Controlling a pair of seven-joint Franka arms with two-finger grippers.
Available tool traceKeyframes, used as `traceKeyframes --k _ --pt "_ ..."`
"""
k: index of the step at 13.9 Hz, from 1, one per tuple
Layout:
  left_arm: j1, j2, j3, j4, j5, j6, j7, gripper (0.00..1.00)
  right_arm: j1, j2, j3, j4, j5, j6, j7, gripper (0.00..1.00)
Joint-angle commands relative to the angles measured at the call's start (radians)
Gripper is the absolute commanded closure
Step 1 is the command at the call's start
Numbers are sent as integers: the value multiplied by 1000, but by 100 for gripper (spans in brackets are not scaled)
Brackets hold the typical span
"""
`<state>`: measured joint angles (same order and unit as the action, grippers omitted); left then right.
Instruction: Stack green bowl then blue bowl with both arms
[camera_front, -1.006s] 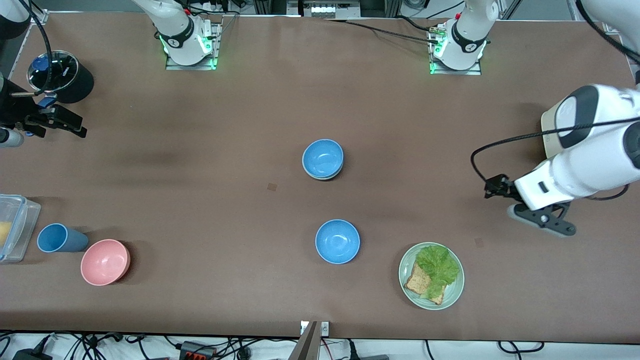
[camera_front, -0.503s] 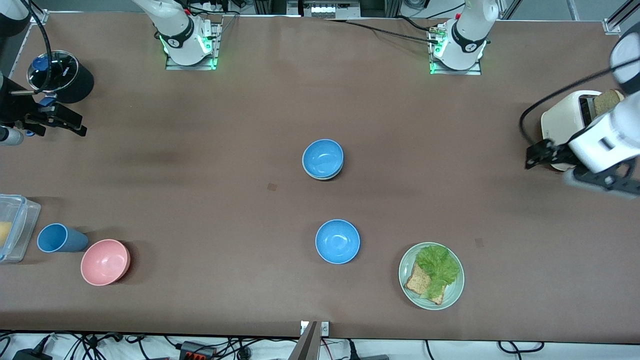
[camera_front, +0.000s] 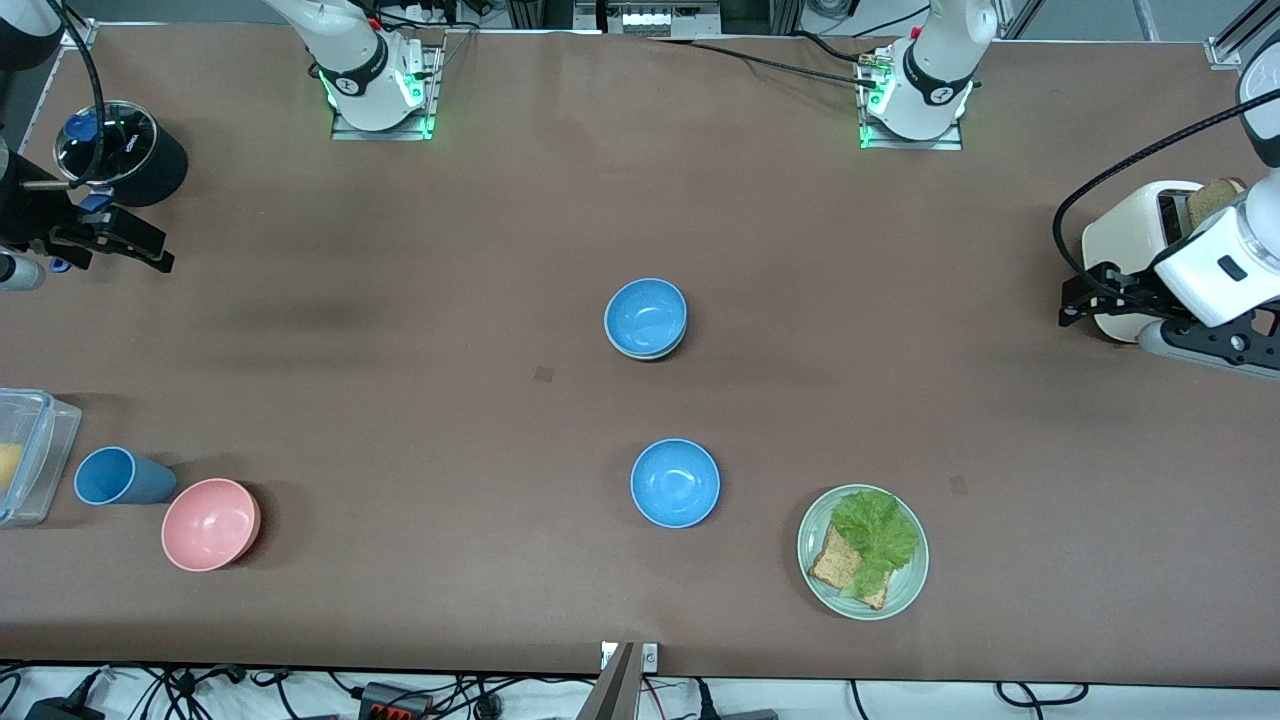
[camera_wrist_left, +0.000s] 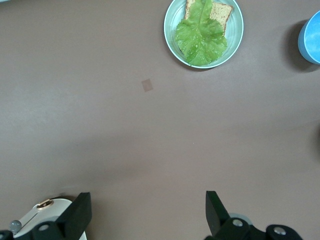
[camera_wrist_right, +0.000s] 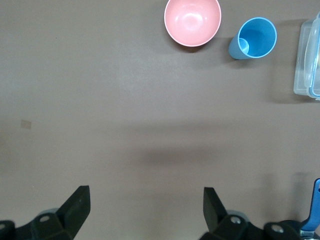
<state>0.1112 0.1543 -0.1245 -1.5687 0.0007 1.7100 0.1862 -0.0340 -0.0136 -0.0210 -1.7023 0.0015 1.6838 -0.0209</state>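
A: Green bowl (camera_front: 648, 350) sits mid-table under a blue bowl (camera_front: 646, 314), only its rim showing.
B: Both grippers? 
A: Left gripper (camera_wrist_left: 147, 217) and right gripper (camera_wrist_right: 145, 212) are spread, empty, over the table's ends (stack looks done); keep clear.

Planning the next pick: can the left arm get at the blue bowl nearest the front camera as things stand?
Probably yes. The left gripper hangs open by the toaster, and bare table lies between it and that blue bowl; only the lettuce plate sits beside the bowl.
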Motion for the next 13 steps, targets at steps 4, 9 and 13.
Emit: traceKeyframes --k 4,9,13 --pt "-7 -7 3 -1 -16 -44 -129 0 -4 -42 10 -7 -18 -16 18 0" --pt "-7 -2 3 1 -15 -55 -129 0 -4 -40 10 -7 -18 -13 19 0" --pt "-8 -2 3 1 -24 -55 -131 0 -4 -37 10 -4 -18 -16 22 0"
